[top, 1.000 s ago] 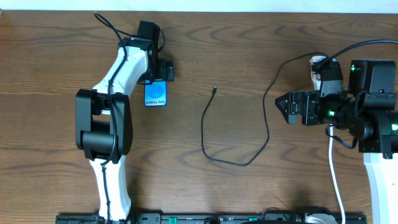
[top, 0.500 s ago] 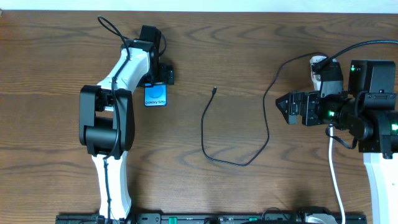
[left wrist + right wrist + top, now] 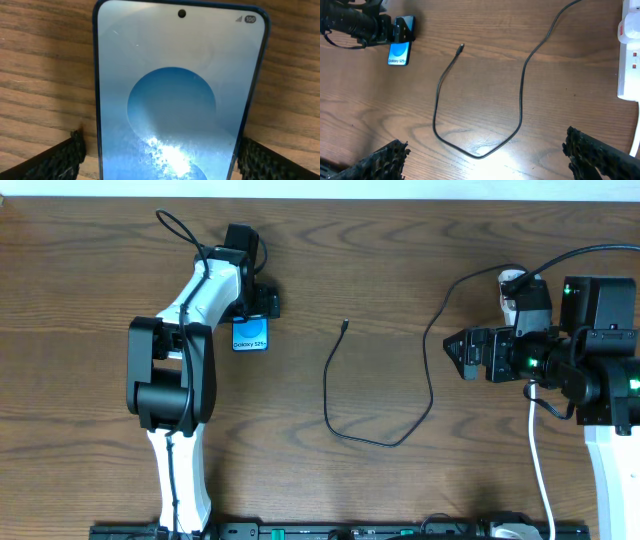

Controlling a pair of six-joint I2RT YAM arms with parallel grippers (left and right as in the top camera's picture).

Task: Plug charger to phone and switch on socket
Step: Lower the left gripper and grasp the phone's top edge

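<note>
Overhead: left gripper (image 3: pixel 257 305) hangs over the far end of the phone (image 3: pixel 251 333), which lies flat on the table (image 3: pixel 330 240), screen up. Over the last second that arm's elbow has swung a little toward the phone and then settled, so I judge the approach done and a grip on the phone next. The charger (image 3: pixel 325 385) has not moved. Its plug tip (image 3: pixel 344 325) lies well apart from the phone, on the right arm's side, unplugged. The right gripper (image 3: pixel 455 352) is farther off on that same side, has not stirred, and holds nothing. The socket (image 3: pixel 512 280) shows only a white end by that arm. Left wrist: the phone fills the view between the two fingers (image 3: pixel 55 157), jaws spread wide to either side of it. They have narrowed very slightly and are not yet closed on it; whether they touch its edges I cannot tell. Right wrist: the fingers (image 3: pixel 600 155) stand wide apart and empty above the cable loop, the phone far across, the socket at the opposite edge, its red switches out of reach for now.
</note>
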